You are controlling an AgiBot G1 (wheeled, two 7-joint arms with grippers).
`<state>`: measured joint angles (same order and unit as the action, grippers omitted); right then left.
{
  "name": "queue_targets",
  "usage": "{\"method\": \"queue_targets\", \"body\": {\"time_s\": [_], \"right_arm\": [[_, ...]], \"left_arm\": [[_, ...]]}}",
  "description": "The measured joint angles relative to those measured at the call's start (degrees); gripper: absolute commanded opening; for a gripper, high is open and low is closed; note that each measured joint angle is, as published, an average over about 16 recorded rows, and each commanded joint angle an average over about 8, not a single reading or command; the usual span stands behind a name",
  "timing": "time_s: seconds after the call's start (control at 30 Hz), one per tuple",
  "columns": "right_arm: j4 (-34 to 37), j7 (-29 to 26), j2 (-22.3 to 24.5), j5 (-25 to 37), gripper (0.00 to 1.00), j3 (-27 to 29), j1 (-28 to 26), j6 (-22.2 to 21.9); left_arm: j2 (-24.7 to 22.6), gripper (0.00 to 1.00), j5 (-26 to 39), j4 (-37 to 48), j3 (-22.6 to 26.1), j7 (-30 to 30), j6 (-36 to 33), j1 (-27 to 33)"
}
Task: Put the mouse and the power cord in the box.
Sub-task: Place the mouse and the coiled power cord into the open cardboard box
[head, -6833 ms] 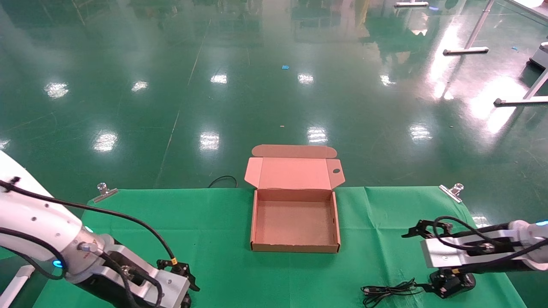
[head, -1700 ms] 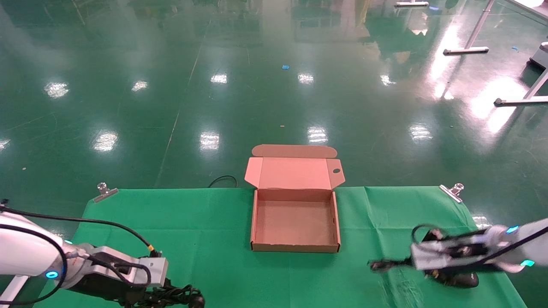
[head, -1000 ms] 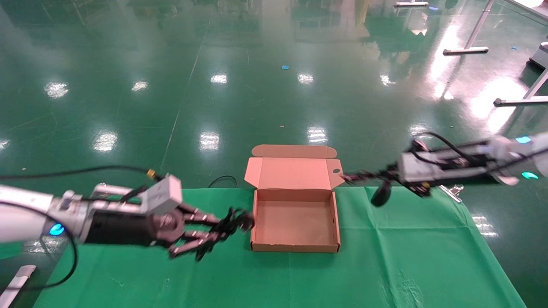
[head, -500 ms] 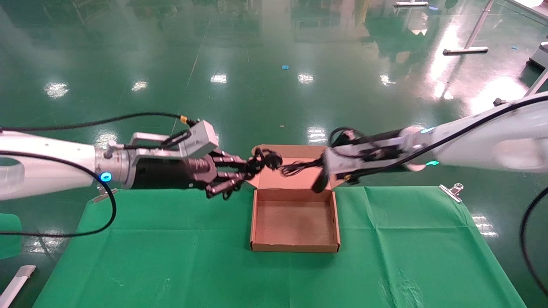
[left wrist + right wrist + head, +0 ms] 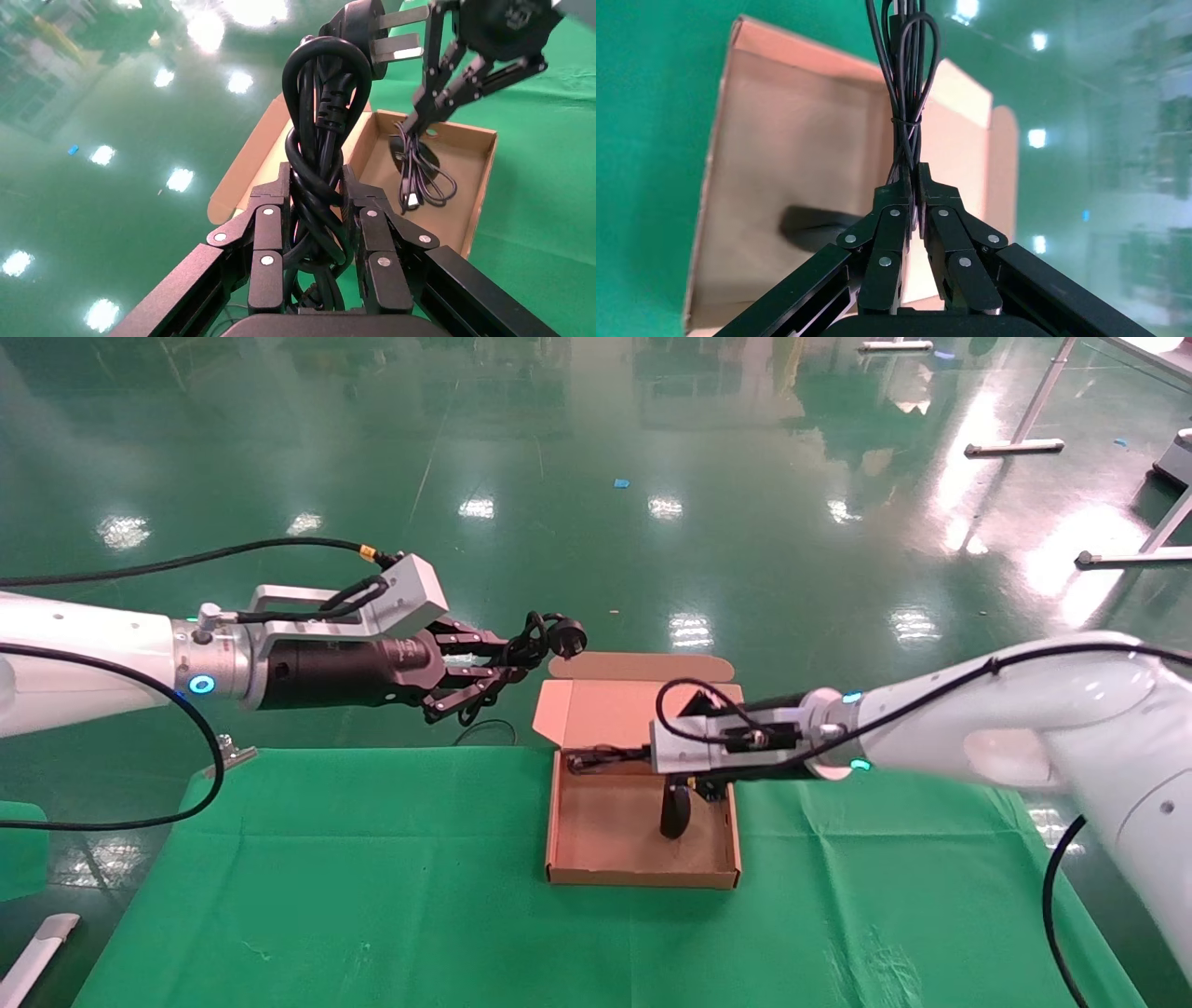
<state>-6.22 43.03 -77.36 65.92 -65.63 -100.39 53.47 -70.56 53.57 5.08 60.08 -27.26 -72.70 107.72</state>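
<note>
Black oval mouse (image 5: 675, 809), thin bundled cable.

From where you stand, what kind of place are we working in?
Probably a factory or lab hall: a glossy green floor mirroring ceiling lights, metal table legs far off, and a green cloth clipped over the table.

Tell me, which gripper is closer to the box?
Right. The right gripper hangs over the box, holding the mouse by its cable; the left gripper holds the power cord up beyond the box's left side.
</note>
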Motion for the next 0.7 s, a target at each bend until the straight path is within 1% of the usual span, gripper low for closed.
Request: {"method": "queue_targets", "body": {"time_s": [0.27, 0.3, 0.33, 0.53, 0.57, 0.6, 0.7], "right_arm": [[-0.45, -2.53, 0.05, 1.24, 0.01, -1.31, 2.06, -2.34], [-0.46, -2.74, 0.06, 1.38, 0.05, -1.45, 2.25, -2.60], [-0.48, -2.93, 0.08, 1.49, 0.15, -1.58, 2.41, -2.85], [-0.67, -3.77, 0.14, 1.78, 0.89, -2.02, 3.22, -4.34], [-0.69, -3.89, 0.16, 1.76, 0.98, -2.04, 3.35, -4.59], [-0.71, -3.99, 0.18, 1.72, 1.00, -2.06, 3.47, -4.85], [-0.74, -4.19, 0.31, 1.56, 1.00, -2.04, 3.77, -5.59]], "left_arm": [[-0.07, 0.00, 0.80, -2.16, 0.57, 0.15, 1.13, -0.58], [-0.18, 0.00, 0.94, -2.39, 0.66, 0.17, 1.30, -0.67], [-0.31, 0.00, 1.09, -2.61, 0.77, 0.19, 1.45, -0.74], [-1.36, 0.00, 2.13, -3.81, 1.49, 0.36, 2.13, -0.90], [-1.58, 0.00, 2.32, -3.98, 1.62, 0.41, 2.20, -0.90], [-1.83, 0.00, 2.52, -4.14, 1.76, 0.46, 2.27, -0.89], [-2.70, 0.00, 3.15, -4.58, 2.19, 0.65, 2.52, -0.89]]}}
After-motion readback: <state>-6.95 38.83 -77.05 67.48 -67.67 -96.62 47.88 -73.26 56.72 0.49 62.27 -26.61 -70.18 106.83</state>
